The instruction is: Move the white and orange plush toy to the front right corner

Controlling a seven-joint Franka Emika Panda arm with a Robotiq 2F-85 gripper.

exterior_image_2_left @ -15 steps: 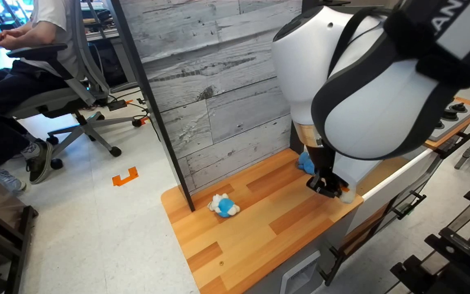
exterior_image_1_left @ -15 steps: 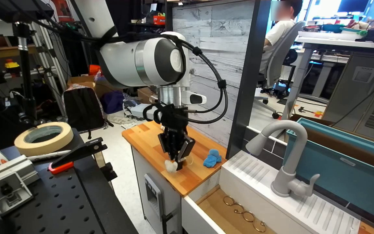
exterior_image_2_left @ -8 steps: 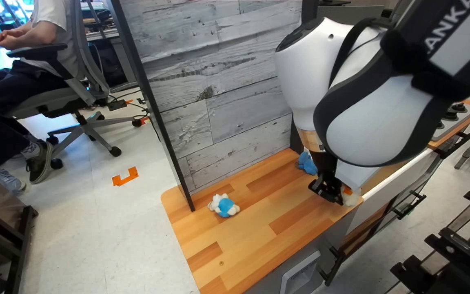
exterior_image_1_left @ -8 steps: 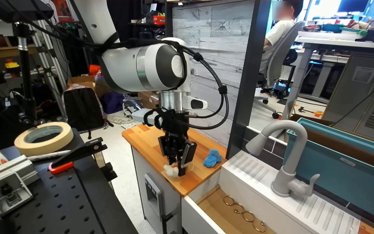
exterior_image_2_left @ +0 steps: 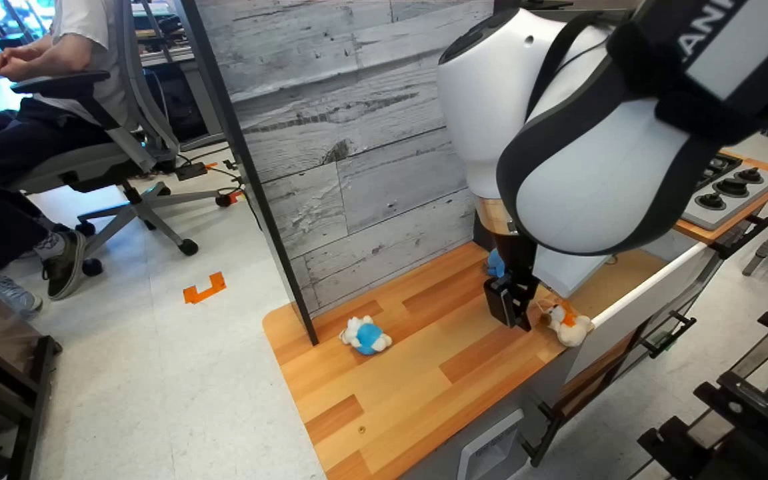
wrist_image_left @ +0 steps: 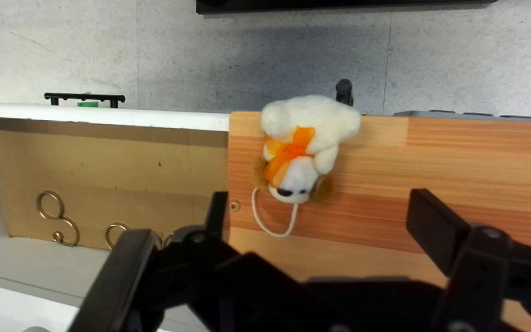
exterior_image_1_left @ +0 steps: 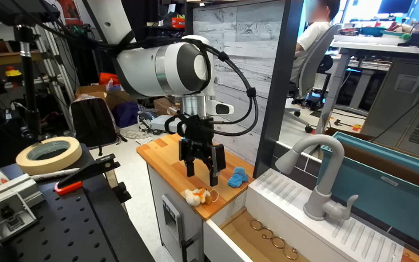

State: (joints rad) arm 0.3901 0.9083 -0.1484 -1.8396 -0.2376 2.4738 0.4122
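Note:
The white and orange plush toy [exterior_image_1_left: 197, 197] lies on the wooden countertop, right at the front right corner [exterior_image_1_left: 206, 215]. An exterior view shows the plush toy [exterior_image_2_left: 572, 331] reaching the counter's front edge. In the wrist view the plush toy [wrist_image_left: 314, 121] rests on its back, orange bow up, its white cord loop toward me. My gripper [exterior_image_1_left: 202, 178] hangs above the counter, a little behind the toy and apart from it. Its fingers [wrist_image_left: 436, 226] stand wide, and only bare wood shows between them, with the toy beyond their tips.
A blue plush [exterior_image_1_left: 237, 177] sits near the sink side of the counter. Farther along lies a white and blue plush [exterior_image_2_left: 365, 335]. Beside the corner is a recessed bin [wrist_image_left: 109, 161] with metal rings in it. A faucet [exterior_image_1_left: 322, 182] and a grey wood panel [exterior_image_2_left: 384, 160] rise nearby.
The gripper first lowered with the plush toy, then opened and let go of it. It has since risen and drawn back; the toy stays on the counter at the corner.

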